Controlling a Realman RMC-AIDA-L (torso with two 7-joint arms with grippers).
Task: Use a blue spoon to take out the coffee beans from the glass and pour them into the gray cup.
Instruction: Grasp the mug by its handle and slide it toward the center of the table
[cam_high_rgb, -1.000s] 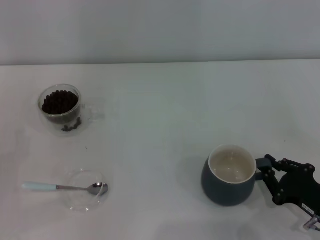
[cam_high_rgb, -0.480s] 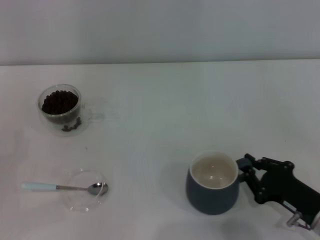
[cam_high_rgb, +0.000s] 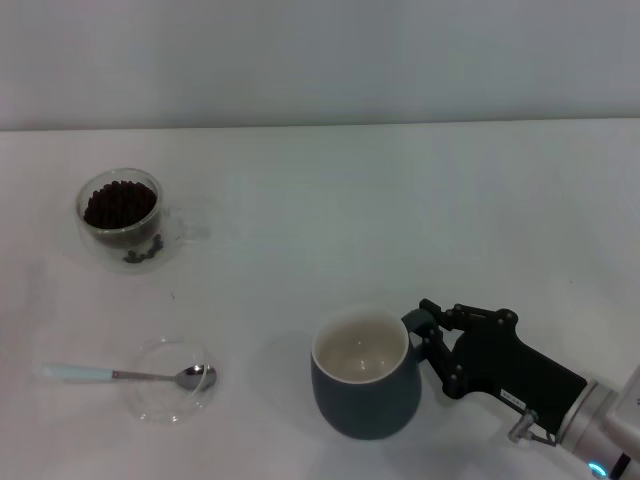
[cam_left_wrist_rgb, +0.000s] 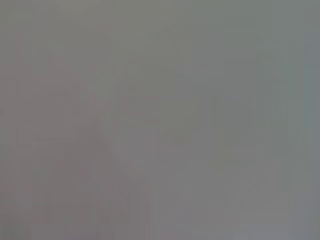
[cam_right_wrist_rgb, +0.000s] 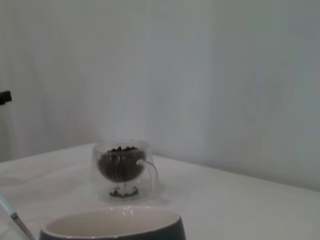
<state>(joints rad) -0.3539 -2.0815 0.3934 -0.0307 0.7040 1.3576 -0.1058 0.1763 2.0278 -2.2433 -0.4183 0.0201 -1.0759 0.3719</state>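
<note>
The gray cup (cam_high_rgb: 365, 375), dark outside and cream inside, stands at the front middle of the table, and its rim (cam_right_wrist_rgb: 112, 227) fills the near edge of the right wrist view. My right gripper (cam_high_rgb: 428, 332) is shut on the cup's handle from the right. At the far left stands the glass (cam_high_rgb: 120, 220) (cam_right_wrist_rgb: 122, 170), holding a heap of coffee beans (cam_high_rgb: 120, 203) (cam_right_wrist_rgb: 117, 162). The blue spoon (cam_high_rgb: 125, 375) lies at the front left, its metal bowl resting in a shallow clear dish. My left gripper is out of view.
The flat clear dish (cam_high_rgb: 170, 395) under the spoon's bowl sits at the front left. A few loose beans (cam_high_rgb: 143, 254) show low in the glass's double wall. White tabletop stretches between the glass and the cup. The left wrist view shows only blank grey.
My right gripper has carried the gray cup leftward and slightly nearer, from the front right toward the front middle. The glass, spoon and dish have not moved.
</note>
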